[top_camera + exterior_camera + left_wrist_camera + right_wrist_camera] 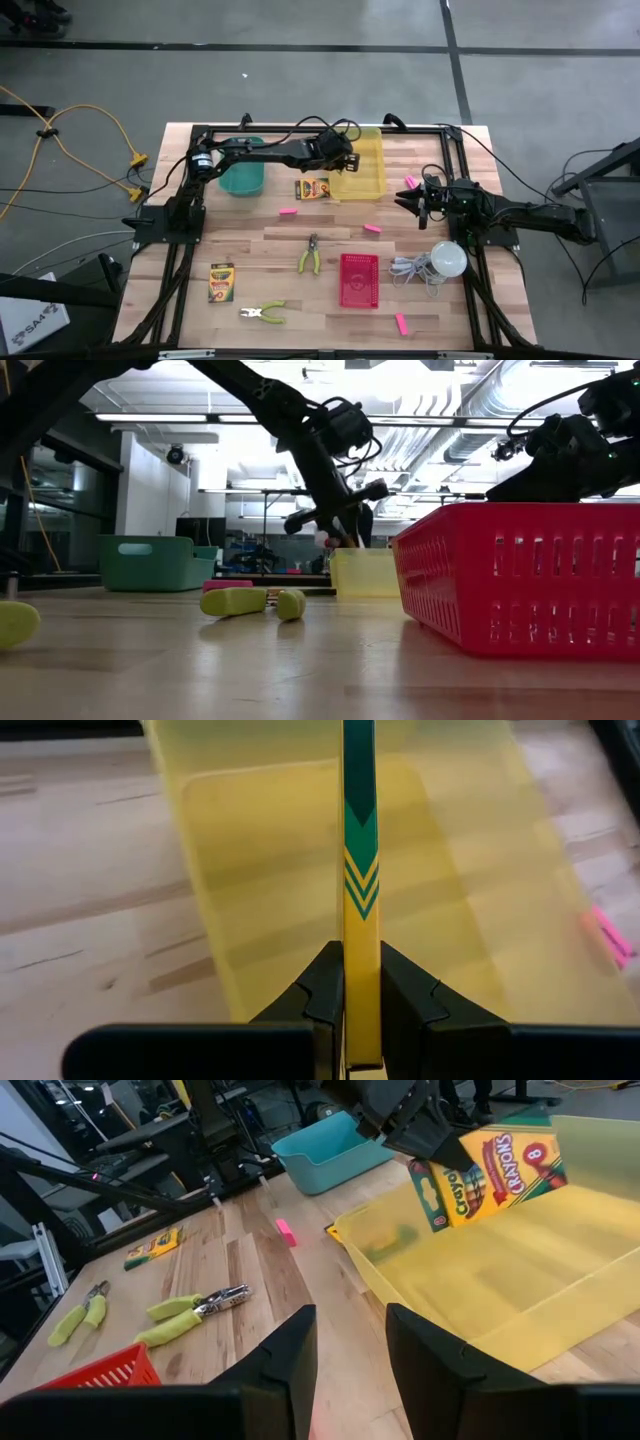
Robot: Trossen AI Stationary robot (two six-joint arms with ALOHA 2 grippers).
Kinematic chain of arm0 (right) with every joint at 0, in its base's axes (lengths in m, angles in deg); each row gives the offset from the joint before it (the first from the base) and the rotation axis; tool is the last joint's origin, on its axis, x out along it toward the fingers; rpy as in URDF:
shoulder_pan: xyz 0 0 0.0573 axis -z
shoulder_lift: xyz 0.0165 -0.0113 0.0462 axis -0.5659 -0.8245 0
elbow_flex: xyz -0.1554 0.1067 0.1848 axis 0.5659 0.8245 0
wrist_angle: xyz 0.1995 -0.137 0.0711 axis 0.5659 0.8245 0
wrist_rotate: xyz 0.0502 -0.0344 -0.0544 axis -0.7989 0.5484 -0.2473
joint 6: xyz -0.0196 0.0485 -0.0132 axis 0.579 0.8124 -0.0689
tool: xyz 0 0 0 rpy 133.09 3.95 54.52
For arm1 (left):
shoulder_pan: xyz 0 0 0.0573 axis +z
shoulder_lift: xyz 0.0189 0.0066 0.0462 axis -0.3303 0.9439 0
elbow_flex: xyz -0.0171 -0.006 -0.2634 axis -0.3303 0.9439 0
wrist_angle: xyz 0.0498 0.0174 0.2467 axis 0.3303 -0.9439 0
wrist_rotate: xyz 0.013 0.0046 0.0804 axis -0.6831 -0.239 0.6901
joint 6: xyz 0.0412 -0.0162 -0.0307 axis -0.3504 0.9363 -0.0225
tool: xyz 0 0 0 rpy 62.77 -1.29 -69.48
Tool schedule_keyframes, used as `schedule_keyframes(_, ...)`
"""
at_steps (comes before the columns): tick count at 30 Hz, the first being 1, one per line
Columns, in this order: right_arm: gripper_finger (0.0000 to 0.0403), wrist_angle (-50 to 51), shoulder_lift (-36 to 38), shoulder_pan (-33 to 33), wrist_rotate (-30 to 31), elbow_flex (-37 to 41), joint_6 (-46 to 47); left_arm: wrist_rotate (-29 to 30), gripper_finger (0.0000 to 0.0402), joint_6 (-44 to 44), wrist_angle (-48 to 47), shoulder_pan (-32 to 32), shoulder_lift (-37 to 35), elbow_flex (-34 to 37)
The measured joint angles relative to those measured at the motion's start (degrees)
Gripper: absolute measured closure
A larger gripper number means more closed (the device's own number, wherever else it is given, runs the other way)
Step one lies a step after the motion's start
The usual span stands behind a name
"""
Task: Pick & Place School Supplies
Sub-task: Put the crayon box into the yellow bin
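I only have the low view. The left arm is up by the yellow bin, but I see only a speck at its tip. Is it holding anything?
Observer: Yes. The left pincer is shut on a crayon box, gripped by its flat faces.
Operator: Is the box over the bin or short of it?
Observer: Over it. In the left wrist view the floor of the yellow bin lies behind the box, which hangs clear of it.
Operator: And the right arm?
Observer: The right pincer is open and empty. It waits off the side of the bin away from the left arm.
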Motion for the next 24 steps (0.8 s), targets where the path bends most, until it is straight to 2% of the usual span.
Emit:
schedule_keyframes(12,0.0292,0.00,0.00,0.01,0.00,0.00,0.00,0.16,0.0370,-1.75,-0.03,0.39,0.00,0.00)
schedule_keyframes(20,0.0292,0.00,0.00,-0.01,0.00,0.00,0.00,-1.06,0.0326,-3.08,0.02,1.00,0.00,0.00)
schedule_keyframes(24,0.0292,0.00,0.00,0.01,0.00,0.00,0.00,-1.33,0.0317,-3.27,0.02,0.94,0.00,0.00)
